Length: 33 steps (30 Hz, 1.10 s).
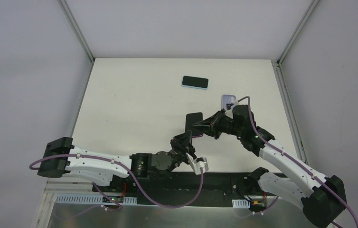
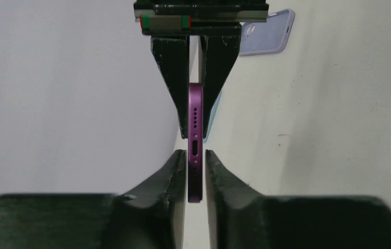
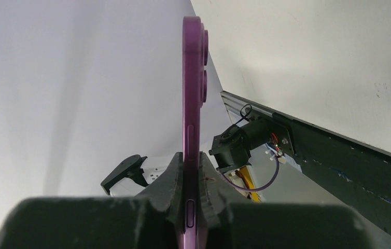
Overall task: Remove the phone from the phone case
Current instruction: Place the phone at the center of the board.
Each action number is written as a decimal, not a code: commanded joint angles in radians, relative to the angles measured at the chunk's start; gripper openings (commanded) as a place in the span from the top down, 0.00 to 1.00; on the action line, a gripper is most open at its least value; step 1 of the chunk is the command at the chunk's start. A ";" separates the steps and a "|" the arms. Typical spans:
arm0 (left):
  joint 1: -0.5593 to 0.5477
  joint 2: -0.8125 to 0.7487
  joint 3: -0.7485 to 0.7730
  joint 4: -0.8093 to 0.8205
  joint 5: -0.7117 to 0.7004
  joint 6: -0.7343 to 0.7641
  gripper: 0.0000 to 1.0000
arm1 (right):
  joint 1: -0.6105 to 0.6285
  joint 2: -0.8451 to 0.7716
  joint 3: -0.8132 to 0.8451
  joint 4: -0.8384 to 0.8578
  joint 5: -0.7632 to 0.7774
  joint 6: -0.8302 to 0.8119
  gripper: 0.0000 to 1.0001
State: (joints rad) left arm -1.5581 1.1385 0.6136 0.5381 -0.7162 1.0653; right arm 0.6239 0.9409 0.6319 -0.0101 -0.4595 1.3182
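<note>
A bare purple phone (image 1: 194, 122) hangs edge-on above the table, held by my right gripper alone. My left gripper (image 1: 187, 140) is slightly open around its lower end; in the left wrist view the fingers (image 2: 175, 171) flank the phone's port edge (image 2: 196, 135). From the right, my right gripper (image 1: 202, 127) is shut on the phone's side; in the right wrist view the phone (image 3: 192, 93) rises from between the pads (image 3: 175, 174), camera bumps at the top. The empty lavender phone case (image 1: 228, 100) lies on the table behind the right wrist, and the case (image 2: 268, 32) also shows in the left wrist view.
A second phone in a light blue case (image 1: 195, 82) lies screen-up at the far middle of the table (image 1: 129, 104). Grey walls close in the left, right and far sides. A black rail (image 1: 224, 183) runs along the near edge by the arm bases.
</note>
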 commanded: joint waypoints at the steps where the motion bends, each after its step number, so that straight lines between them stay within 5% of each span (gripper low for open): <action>1: -0.011 -0.005 0.051 0.080 0.031 -0.069 0.65 | 0.020 -0.051 -0.008 0.110 0.011 0.023 1.00; 6: -0.008 -0.034 0.036 0.079 -0.004 -0.182 0.20 | 0.020 -0.120 -0.007 0.050 0.065 -0.051 1.00; 11: 0.077 -0.095 -0.015 0.071 -0.009 -0.430 0.05 | 0.017 -0.272 -0.019 -0.107 0.213 -0.237 1.00; 14: 0.160 -0.202 -0.047 -0.019 0.118 -0.678 0.02 | 0.017 -0.423 -0.070 -0.161 0.338 -0.361 1.00; 18: 0.393 -0.323 -0.067 -0.113 0.522 -1.070 0.03 | 0.018 -0.622 -0.193 -0.090 0.379 -0.522 1.00; 21: 0.551 -0.271 -0.024 -0.109 0.847 -1.322 0.04 | 0.017 -0.701 -0.250 -0.002 0.316 -0.582 1.00; 25: 0.632 -0.127 0.067 0.000 1.138 -1.546 0.08 | 0.019 -0.719 -0.306 0.160 0.208 -0.598 1.00; 33: 0.654 0.063 0.164 0.223 1.350 -1.818 0.09 | 0.022 -0.671 -0.342 0.388 0.067 -0.596 1.00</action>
State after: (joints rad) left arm -0.9142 1.1709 0.7177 0.5762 0.4469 -0.5503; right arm 0.6403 0.2611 0.2752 0.1116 -0.2962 0.7452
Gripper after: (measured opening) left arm 0.915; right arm 0.079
